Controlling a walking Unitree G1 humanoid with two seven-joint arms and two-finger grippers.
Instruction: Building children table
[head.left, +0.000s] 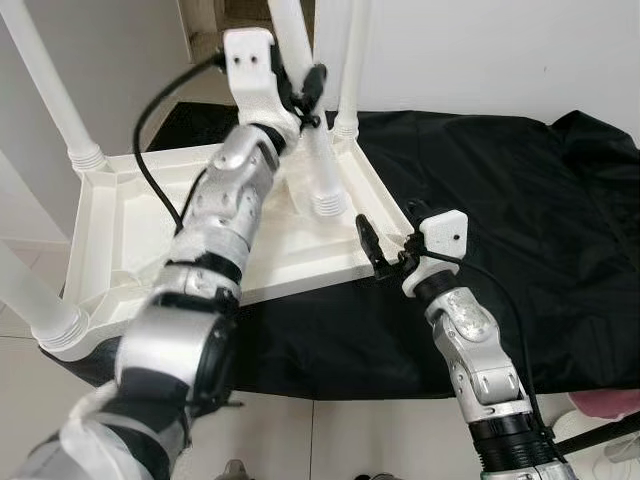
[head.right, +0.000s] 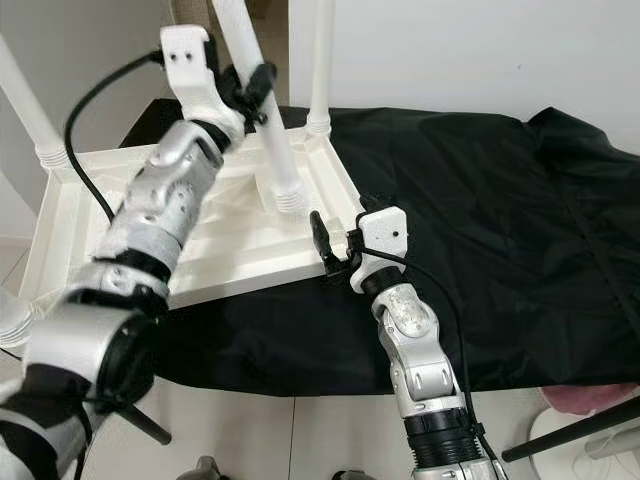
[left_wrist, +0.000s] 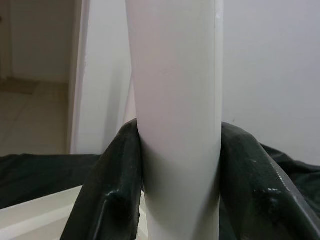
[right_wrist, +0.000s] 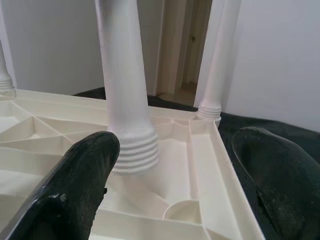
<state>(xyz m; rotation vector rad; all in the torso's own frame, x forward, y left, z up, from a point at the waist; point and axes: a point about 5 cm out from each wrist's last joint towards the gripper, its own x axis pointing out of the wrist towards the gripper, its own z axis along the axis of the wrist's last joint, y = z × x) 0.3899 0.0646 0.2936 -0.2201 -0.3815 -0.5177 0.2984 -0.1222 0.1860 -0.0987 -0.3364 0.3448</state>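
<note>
So the white plastic kids' tabletop (head.left: 130, 225) is lying upside down, ribbed underside facing up, sitting on a black cloth (head.left: 520, 220) that's spread over a table, with the top taking up the 9 to 11 o'clock part of the head view and one corner poking toward the middle. Three legs are already standing in their corner sockets: one at the far left corner (head.left: 55, 95), one at the near left corner (head.left: 35, 295) around 8 o'clock, and one at the far right corner (head.left: 352, 65) up near 12. The fourth leg (head.left: 310, 150) is loose-looking and tilted, its ribbed threaded end down inside the tabletop's frame, close to the near right corner but not in a socket as far as I can see. The left gripper (head.left: 305, 95) is clamped around that leg partway up its shaft, and in the left wrist view you can see both black fingers (left_wrist: 112, 190) pressed against either side of the white tube (left_wrist: 177, 110). The right gripper (head.left: 385, 250) sits at the near right edge of the tabletop, around 4 o'clock from the tilted leg's base, fingers spread apart with nothing between them; the right wrist view looks across the ribbed tray (right_wrist: 40, 135) at the leg's threaded end (right_wrist: 132, 150). There's a pale wall (head.left: 480, 50) behind and tiled floor (head.left: 350, 440) at 6 o'clock.
</note>
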